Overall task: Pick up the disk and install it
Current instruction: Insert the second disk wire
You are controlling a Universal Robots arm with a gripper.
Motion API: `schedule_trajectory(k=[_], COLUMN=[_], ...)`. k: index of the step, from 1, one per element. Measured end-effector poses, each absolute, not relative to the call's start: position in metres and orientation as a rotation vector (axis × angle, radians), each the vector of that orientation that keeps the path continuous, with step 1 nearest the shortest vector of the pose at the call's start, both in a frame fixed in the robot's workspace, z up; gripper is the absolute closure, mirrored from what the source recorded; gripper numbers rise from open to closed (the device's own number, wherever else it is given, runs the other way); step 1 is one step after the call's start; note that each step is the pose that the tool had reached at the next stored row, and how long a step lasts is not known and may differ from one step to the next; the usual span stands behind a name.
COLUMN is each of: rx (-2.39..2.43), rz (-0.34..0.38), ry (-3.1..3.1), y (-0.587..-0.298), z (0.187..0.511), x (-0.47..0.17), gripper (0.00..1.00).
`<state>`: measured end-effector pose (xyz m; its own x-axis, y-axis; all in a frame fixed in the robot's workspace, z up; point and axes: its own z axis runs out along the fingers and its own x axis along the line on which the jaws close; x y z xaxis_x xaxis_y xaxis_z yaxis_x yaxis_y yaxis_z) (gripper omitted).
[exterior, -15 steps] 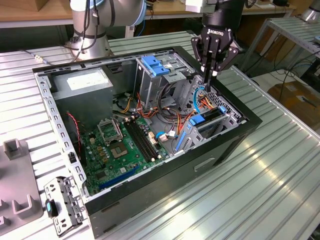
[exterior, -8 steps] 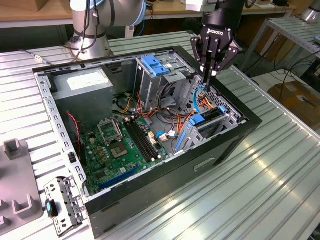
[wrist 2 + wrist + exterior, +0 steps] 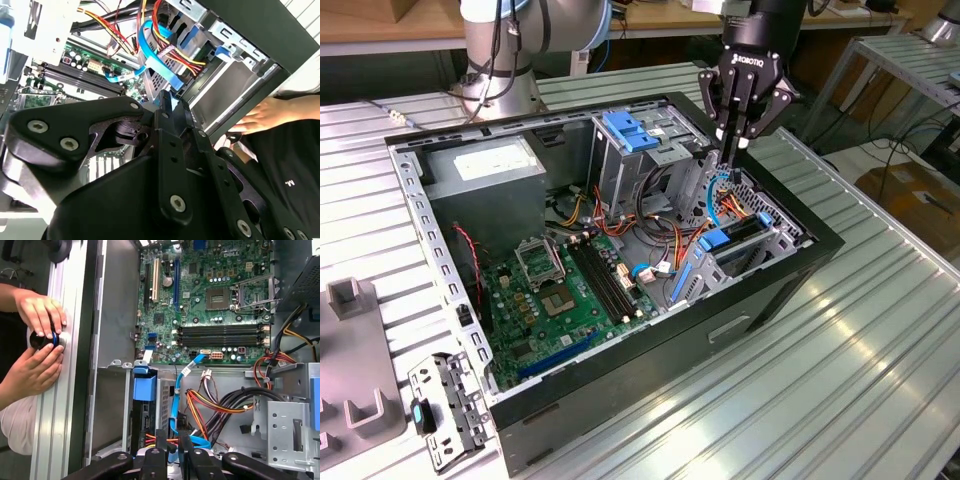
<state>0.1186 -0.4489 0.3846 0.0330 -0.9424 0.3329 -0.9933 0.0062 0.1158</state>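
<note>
Gripper (image 3: pixel 738 143) hovers over drive bay of open PC case (image 3: pixel 800 270), fingers nearly together, holding nothing visible. Disk (image 3: pixel 735 243) sits upright in bay slot, blue rails showing, apparently seated. Person's hands (image 3: pixel 37 337) work small knob outside case.

Robotics lab: aluminium workbench (image 3: pixel 880 330), open computer case (image 3: pixel 790 285), robot arm (image 3: pixel 505 40).

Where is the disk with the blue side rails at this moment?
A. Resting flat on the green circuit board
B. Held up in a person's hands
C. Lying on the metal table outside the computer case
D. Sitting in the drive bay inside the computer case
D: in the exterior view the disk sits in the drive bay at the front corner inside the computer case, below the gripper, not out on the table.
</note>
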Motion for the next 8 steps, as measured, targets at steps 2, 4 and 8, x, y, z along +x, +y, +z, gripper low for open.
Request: schedule_trajectory(k=[2, 4, 8], rx=[1.989, 1.981, 1.969], rz=[0.228, 0.233, 0.238], ry=[-1.964, -1.959, -1.953], y=[-0.4483, -0.4482, -0.4469], z=[0.3829, 0.3819, 0.3778], x=[0.1230, 0.1248, 0.1281], gripper=[0.76, 0.76, 0.76])
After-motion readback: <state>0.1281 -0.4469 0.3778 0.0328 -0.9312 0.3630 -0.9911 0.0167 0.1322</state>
